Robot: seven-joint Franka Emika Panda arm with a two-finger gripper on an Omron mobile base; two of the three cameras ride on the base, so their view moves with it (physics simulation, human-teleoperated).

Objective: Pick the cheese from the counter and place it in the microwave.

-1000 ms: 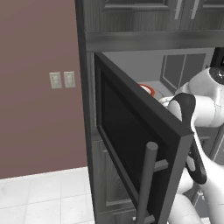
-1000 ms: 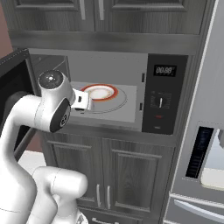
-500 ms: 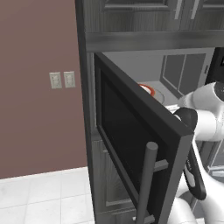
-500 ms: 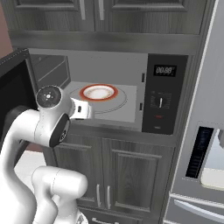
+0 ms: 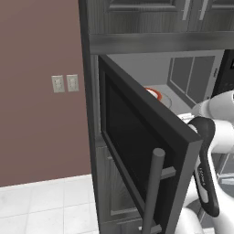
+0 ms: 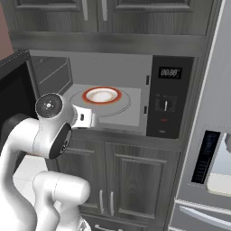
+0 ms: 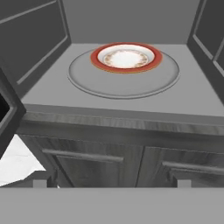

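Now the claw (image 7: 111, 183) hangs released and empty just outside the microwave (image 6: 135, 90), level with the cavity's front edge. Inside, a red-rimmed plate (image 7: 126, 57) sits toward the back of the grey turntable (image 7: 109, 83). Door (image 5: 137, 151) swung wide. Cheese: can't spot it.

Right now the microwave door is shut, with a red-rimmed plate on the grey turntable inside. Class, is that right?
Not quite. The microwave door is swung wide open, as the left base view shows. The rest holds: a red-rimmed plate sits on the grey turntable inside.
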